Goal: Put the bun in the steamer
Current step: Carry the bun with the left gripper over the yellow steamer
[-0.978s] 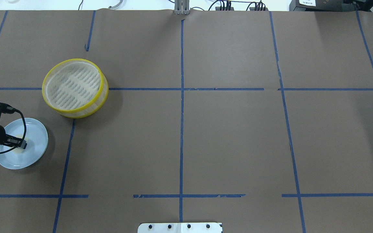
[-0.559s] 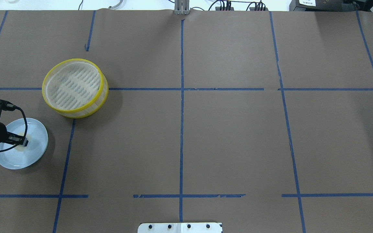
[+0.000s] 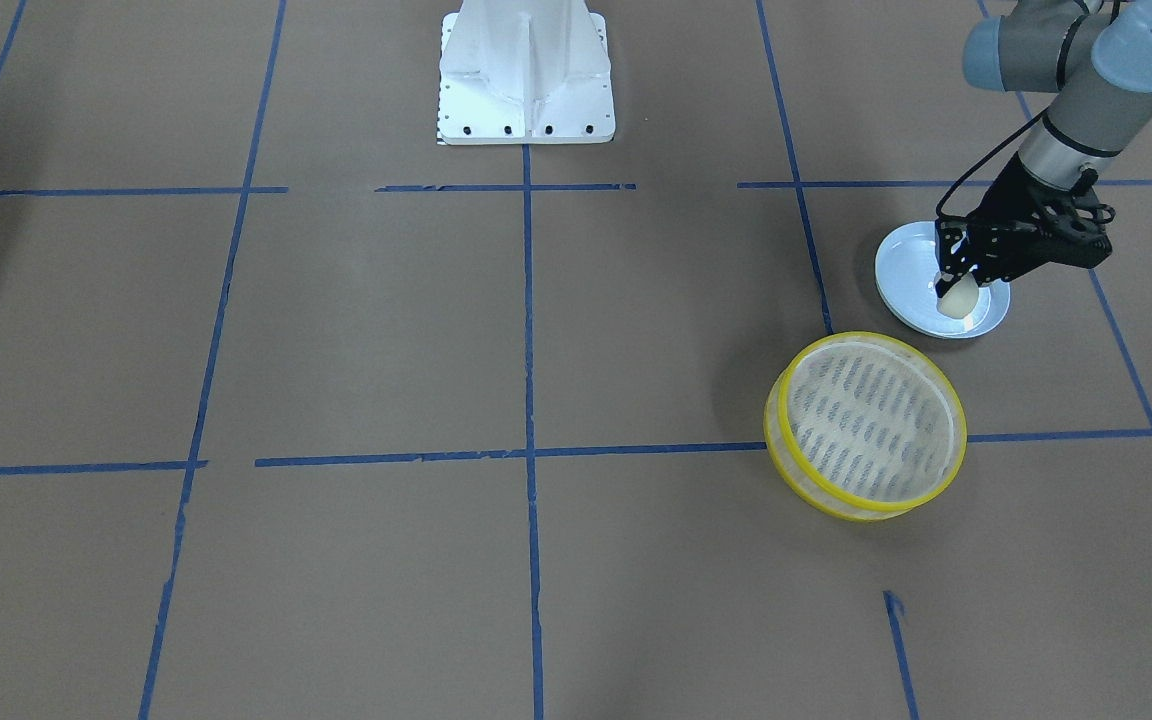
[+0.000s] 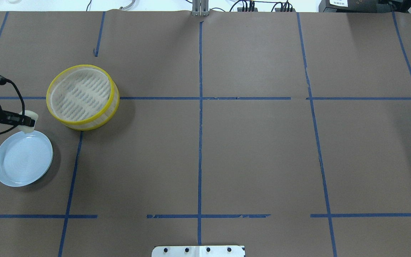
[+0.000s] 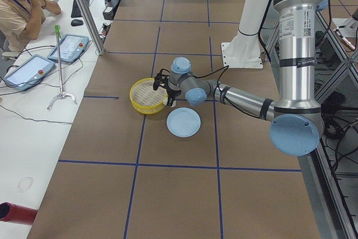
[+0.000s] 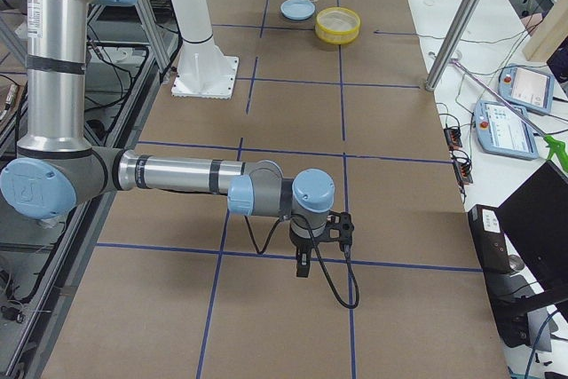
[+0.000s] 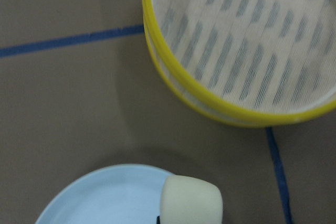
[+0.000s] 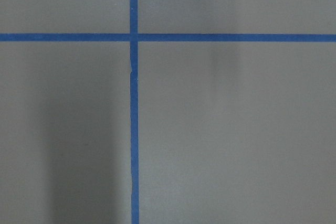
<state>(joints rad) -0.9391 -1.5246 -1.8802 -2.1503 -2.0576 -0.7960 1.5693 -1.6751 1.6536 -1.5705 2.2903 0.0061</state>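
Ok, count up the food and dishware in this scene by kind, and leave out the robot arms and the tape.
bun: 1
steamer: 1
plate: 1
Total: 3

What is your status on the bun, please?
Left tool shut on bun, held above the plate. Steamer empty, path to it clear. Right tool parked far off; state unclear.
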